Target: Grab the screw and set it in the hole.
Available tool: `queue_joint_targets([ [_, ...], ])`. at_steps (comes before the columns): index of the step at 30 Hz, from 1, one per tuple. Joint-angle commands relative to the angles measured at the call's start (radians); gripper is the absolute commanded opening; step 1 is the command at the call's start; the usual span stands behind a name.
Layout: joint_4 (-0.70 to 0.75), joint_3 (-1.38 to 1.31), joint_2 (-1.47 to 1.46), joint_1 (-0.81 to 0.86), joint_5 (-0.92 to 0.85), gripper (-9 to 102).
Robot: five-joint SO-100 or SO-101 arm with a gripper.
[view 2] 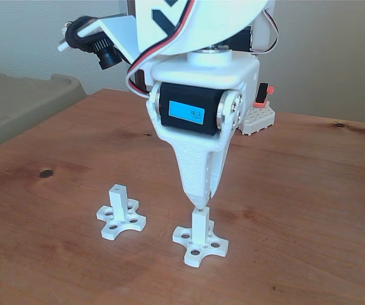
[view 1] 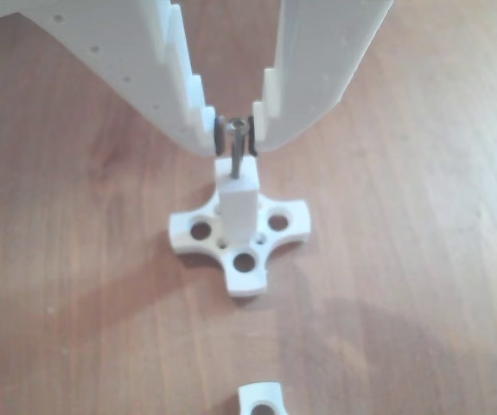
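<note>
In the other view my white gripper (view 1: 237, 131) comes down from the top edge, shut on the screw (view 1: 236, 156). The screw is thin and dark grey, and its round head sits between the dark pads (view 1: 220, 134). It hangs upright, with its lower end at the hole in the top face of the square white post (view 1: 239, 206). The shaft covers the hole itself. The post stands on a cross-shaped base (view 1: 246, 259). In the fixed view the gripper (view 2: 199, 204) points straight down, right above the same post (view 2: 200, 230) at the table's front.
A second white post (view 2: 119, 199) on its own cross base (view 2: 120, 223) stands to the left in the fixed view, with a small hole in its top. A corner of that base (view 1: 261, 399) shows at the other view's bottom edge. A white block (view 2: 256, 118) lies behind the arm.
</note>
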Motion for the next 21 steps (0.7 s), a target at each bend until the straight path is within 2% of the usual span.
queue_joint_targets([
  [1,-0.003,-0.018,0.02,0.006,0.005,4],
  [21,0.071,-0.04,0.043,0.006,0.037,21],
])
